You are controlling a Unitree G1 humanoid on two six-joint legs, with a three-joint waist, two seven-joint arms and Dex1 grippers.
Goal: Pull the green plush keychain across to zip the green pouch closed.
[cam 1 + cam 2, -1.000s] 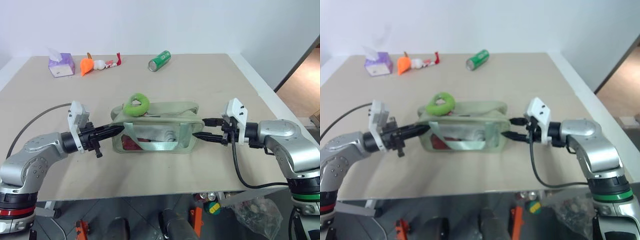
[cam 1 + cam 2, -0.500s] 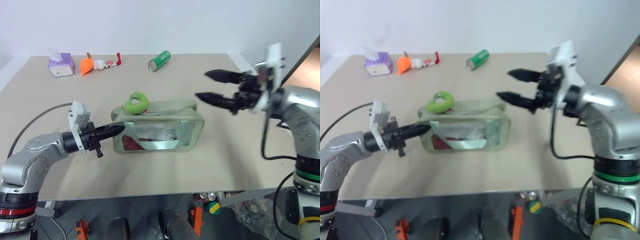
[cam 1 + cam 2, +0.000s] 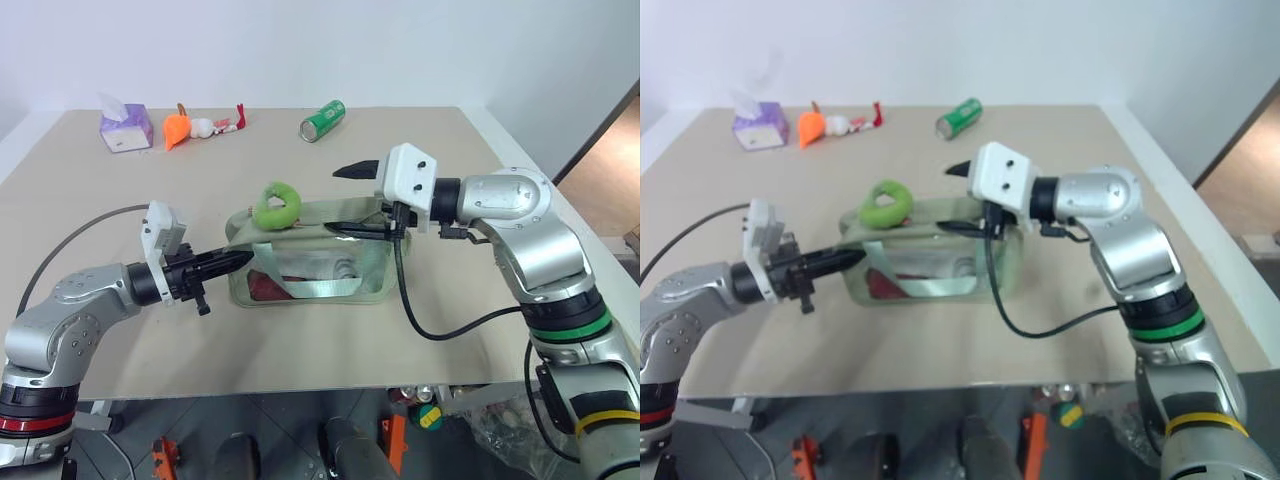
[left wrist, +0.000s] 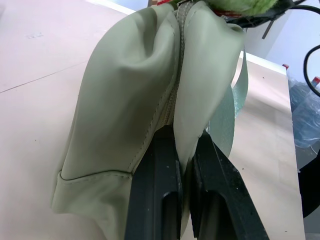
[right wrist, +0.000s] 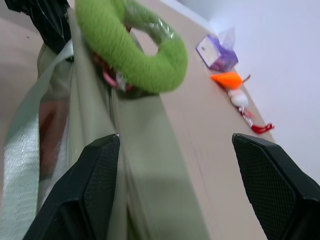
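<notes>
The green pouch (image 3: pixel 312 255) is sitting near the middle of the tabletop (image 3: pixel 400 150), its long axis running from the robot's left to its right, with the zipped top edge facing up and the clear panel facing the robot. The green plush keychain (image 3: pixel 276 204) is resting on top at the pouch's left end, curled into a ring that is standing roughly upright.

The left gripper (image 3: pixel 236 260) is reaching in level from the left, its fingers pressed together and pinching the fabric seam at the pouch's left end. The right gripper (image 3: pixel 352 200) is hovering over the right half of the pouch's top, pointing left along its length toward the keychain. Its fingers are spread wide, one above and one at the top edge, holding nothing.

At the tabletop's far edge, a purple tissue box (image 3: pixel 126 127), an orange toy (image 3: pixel 177 128) and a green can (image 3: pixel 321 119) are lying well apart from the pouch.
</notes>
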